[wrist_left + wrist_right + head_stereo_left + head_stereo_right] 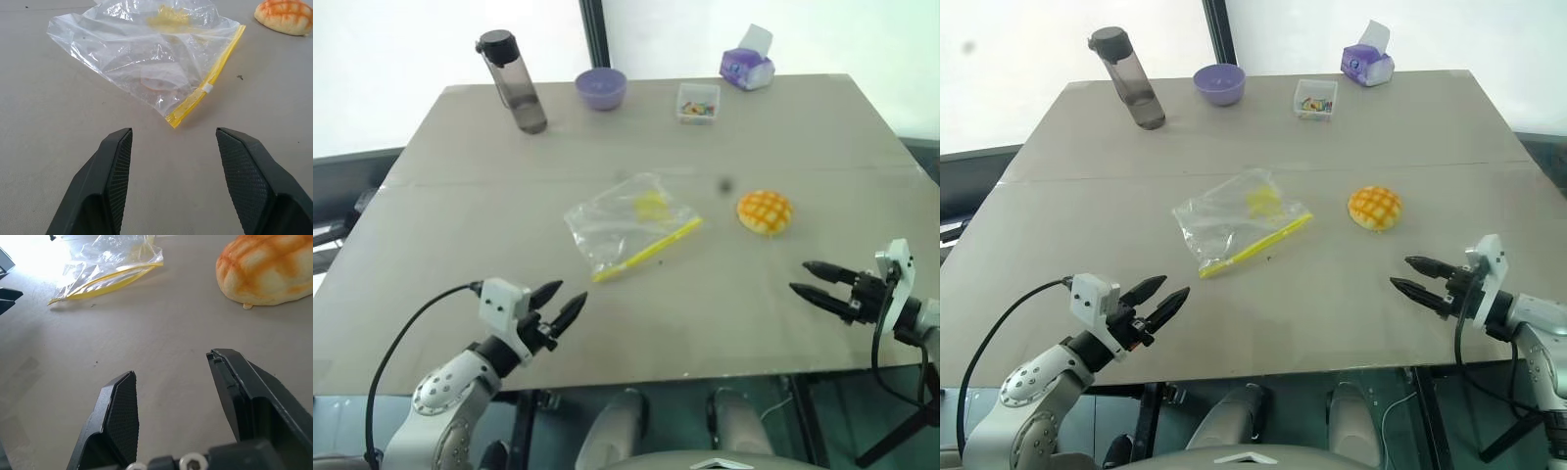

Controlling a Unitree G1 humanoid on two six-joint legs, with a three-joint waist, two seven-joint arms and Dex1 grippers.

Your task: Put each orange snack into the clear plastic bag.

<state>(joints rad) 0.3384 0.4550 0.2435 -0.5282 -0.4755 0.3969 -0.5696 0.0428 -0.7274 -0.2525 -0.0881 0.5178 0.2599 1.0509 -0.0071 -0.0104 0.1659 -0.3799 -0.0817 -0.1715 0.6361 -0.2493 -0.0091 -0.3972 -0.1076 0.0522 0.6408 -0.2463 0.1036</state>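
both pincers hang low over the near edge of the counter (431,235), neither touching anything, so nothing of the task looks started yet. left pincer (558,305) has its jaws spread wide and empty, aimed at the clear plastic bag (628,227), which lies flat mid-counter with its yellow seal strip (651,251) along the near side, toward the robot; judging by that aim, this arm is meant to pin or open the bag. right pincer (815,280) is also apart and empty, pointing toward the orange snack (765,211), which sits on the bare counter just right of the bag, apart from it, not inside. bag looks sealed or at least flat; something pale yellow and a faint orange patch show through the plastic, cannot tell if contents or print. along the far edge, well away: a dark water bottle (514,82) upright with lid on, a purple bowl (601,88), inside not visible, a small clear box (698,103) holding colourful bits, and a purple tissue pack (748,67) with a sheet sticking up.
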